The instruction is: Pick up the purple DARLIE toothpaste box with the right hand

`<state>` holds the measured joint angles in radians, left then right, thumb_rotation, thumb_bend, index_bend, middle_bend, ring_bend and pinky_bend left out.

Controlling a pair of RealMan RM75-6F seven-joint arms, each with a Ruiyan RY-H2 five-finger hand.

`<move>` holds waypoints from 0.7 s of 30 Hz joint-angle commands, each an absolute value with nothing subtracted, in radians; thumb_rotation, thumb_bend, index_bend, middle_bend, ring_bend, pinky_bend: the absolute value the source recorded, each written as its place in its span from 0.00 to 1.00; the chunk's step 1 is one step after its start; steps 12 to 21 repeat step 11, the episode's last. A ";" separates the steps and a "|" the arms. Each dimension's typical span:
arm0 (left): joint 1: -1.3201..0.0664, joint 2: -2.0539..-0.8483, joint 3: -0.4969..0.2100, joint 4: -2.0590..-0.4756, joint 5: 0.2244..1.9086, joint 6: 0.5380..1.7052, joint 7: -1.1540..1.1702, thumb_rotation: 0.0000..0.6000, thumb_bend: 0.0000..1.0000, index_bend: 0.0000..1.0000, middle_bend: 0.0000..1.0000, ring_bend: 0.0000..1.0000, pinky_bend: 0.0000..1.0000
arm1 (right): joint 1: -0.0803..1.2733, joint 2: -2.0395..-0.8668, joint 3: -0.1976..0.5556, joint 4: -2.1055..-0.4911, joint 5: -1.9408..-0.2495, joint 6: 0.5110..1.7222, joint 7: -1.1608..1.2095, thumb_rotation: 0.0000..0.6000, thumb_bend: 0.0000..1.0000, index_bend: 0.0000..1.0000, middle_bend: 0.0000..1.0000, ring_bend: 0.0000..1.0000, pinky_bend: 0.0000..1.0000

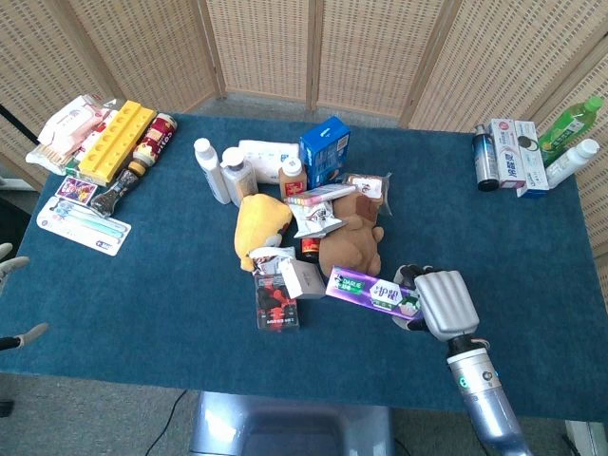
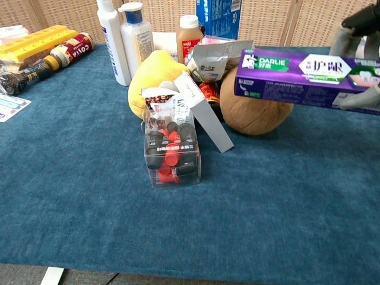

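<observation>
We see a blue table w/ a wicker screen behind its far edge. Our right hand, near the front edge toward the right corner, grasps the purple DARLIE toothpaste box by its right end; in chest view the box hangs level in the air, clear of the cloth, w/ fingers wrapped on that end. Our left hand shows only as pale fingertips at the table's left edge; it's open. At table center sits a cluster: a brown plush toy just behind the box, a yellow plush toy to its left, a clear case of red and black items nearer the front edge, and a white carton leaning tilted against the case. Behind them, toward the far edge, stand two white bottles and a blue box. Far left corner: a yellow tray, a pink wipes pack, a toothbrush pack nearer the left edge. Far right corner: a dark can, a white and red box, a green bottle.
</observation>
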<state>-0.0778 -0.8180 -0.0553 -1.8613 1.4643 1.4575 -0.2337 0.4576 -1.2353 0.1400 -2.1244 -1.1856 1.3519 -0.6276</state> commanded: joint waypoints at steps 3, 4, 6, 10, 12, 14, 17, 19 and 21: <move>-0.078 -0.818 -0.055 -1.861 1.466 1.457 -0.235 1.00 0.00 0.19 0.00 0.00 0.00 | 0.477 -1.229 0.169 -2.159 -1.171 1.357 -0.662 1.00 0.00 0.58 0.85 0.60 0.64; -0.078 -0.818 -0.055 -1.861 1.467 1.457 -0.235 1.00 0.00 0.19 0.00 0.00 0.00 | 0.482 -1.229 0.175 -2.165 -1.164 1.358 -0.672 1.00 0.00 0.58 0.85 0.60 0.64; -0.078 -0.818 -0.055 -1.861 1.468 1.457 -0.236 1.00 0.00 0.19 0.00 0.00 0.00 | 0.489 -1.229 0.184 -2.174 -1.155 1.360 -0.685 1.00 0.00 0.58 0.85 0.60 0.64; -0.078 -0.817 -0.055 -1.861 1.467 1.457 -0.238 1.00 0.00 0.19 0.00 0.00 0.00 | 0.499 -1.232 0.194 -2.188 -1.138 1.366 -0.709 1.00 0.00 0.58 0.85 0.60 0.64; -0.078 -0.817 -0.054 -1.861 1.468 1.457 -0.238 1.00 0.00 0.19 0.00 0.00 0.00 | 0.500 -1.233 0.195 -2.190 -1.136 1.368 -0.712 1.00 0.00 0.58 0.85 0.60 0.64; -0.078 -0.817 -0.054 -1.861 1.468 1.457 -0.238 1.00 0.00 0.19 0.00 0.00 0.00 | 0.500 -1.233 0.195 -2.190 -1.136 1.368 -0.712 1.00 0.00 0.58 0.85 0.60 0.64; -0.078 -0.817 -0.054 -1.861 1.468 1.457 -0.238 1.00 0.00 0.19 0.00 0.00 0.00 | 0.500 -1.233 0.195 -2.190 -1.136 1.368 -0.712 1.00 0.00 0.58 0.85 0.60 0.64; -0.078 -0.817 -0.054 -1.861 1.468 1.457 -0.238 1.00 0.00 0.19 0.00 0.00 0.00 | 0.500 -1.233 0.195 -2.190 -1.136 1.368 -0.712 1.00 0.00 0.58 0.85 0.60 0.64; -0.078 -0.817 -0.054 -1.861 1.468 1.457 -0.238 1.00 0.00 0.19 0.00 0.00 0.00 | 0.500 -1.233 0.195 -2.190 -1.136 1.368 -0.712 1.00 0.00 0.58 0.85 0.60 0.64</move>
